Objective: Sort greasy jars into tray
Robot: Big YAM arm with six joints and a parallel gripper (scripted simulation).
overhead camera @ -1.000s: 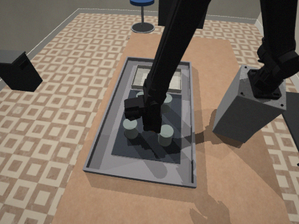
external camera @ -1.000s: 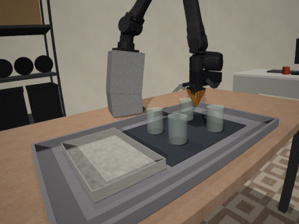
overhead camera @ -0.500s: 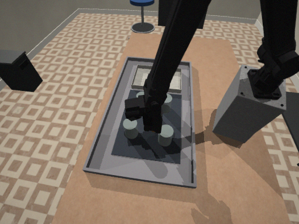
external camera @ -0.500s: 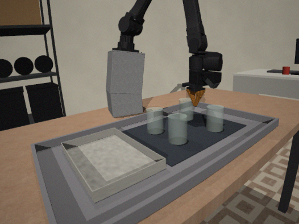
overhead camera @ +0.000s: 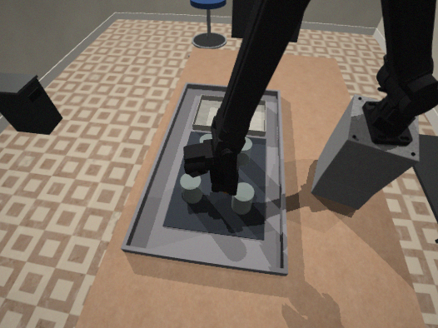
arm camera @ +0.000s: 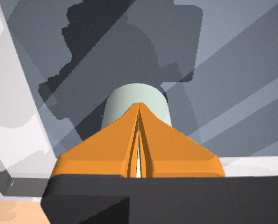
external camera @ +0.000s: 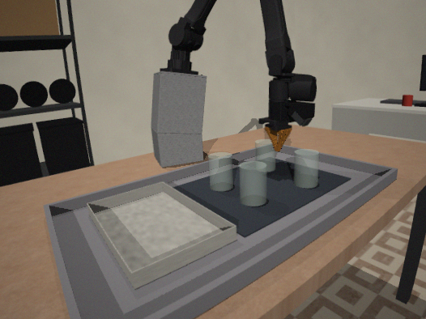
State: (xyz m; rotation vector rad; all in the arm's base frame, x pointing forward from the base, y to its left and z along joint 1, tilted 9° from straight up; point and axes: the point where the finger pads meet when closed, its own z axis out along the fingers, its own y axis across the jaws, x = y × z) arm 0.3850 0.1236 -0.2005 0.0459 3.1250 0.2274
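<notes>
My gripper (overhead camera: 225, 193) (external camera: 278, 150) (arm camera: 138, 111) is shut with nothing between its orange fingers and points down over the mat. Its tips are close beside the upper part of the near right jar (overhead camera: 242, 197) (external camera: 265, 155); touching cannot be told. In the wrist view a jar (arm camera: 137, 92) shows just past the tips. The near left jar (overhead camera: 191, 189) (external camera: 306, 168), the far right jar (overhead camera: 245, 145) (external camera: 220, 172) and the far left jar (overhead camera: 206, 138) (external camera: 253, 184) also stand upright on the dark mat (overhead camera: 179, 220) (external camera: 251, 222). The pale tray (overhead camera: 258, 133) (external camera: 186, 257) holds no jar.
A raised grey rim (overhead camera: 204, 260) (external camera: 364, 183) runs around the steel top that bears mat and tray. The arm's grey pedestal (overhead camera: 354, 164) (external camera: 180, 115) stands outside it. The forearm (overhead camera: 258, 56) (external camera: 275, 22) crosses above and partly hides the tray and far jars in the top view.
</notes>
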